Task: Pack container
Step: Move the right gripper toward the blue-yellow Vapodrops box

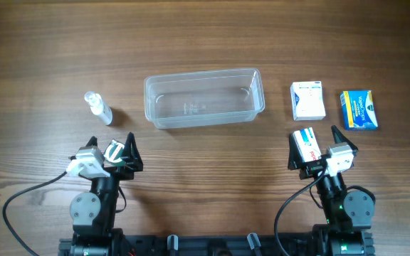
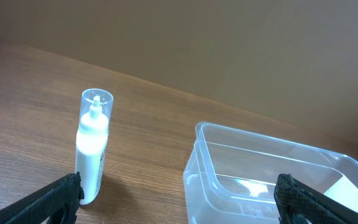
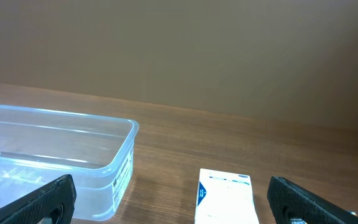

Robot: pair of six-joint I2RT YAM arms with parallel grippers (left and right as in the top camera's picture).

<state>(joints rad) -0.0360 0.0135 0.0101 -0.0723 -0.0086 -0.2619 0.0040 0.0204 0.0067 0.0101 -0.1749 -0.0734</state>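
Wooden worktop (image 1: 48,57) carries a clear container (image 1: 205,75), a bottle (image 1: 98,107) to its left, a white box (image 1: 308,100) and a blue box (image 1: 359,109) to its right. Left gripper (image 1: 111,146) and right gripper (image 1: 314,142) both gape wide.

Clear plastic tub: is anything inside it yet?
Nothing is inside the clear rectangular plastic tub. In the overhead view the wooden table shows through its bare floor. Nothing covers the interior, so no corner is hidden.

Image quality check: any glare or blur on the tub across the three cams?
Overhead: even light, sharp, faint glints on the container floor. Left wrist: bottle in focus, its body glowing bright white. Right wrist: white glare streaks along the container wall; box cropped by the bottom edge.
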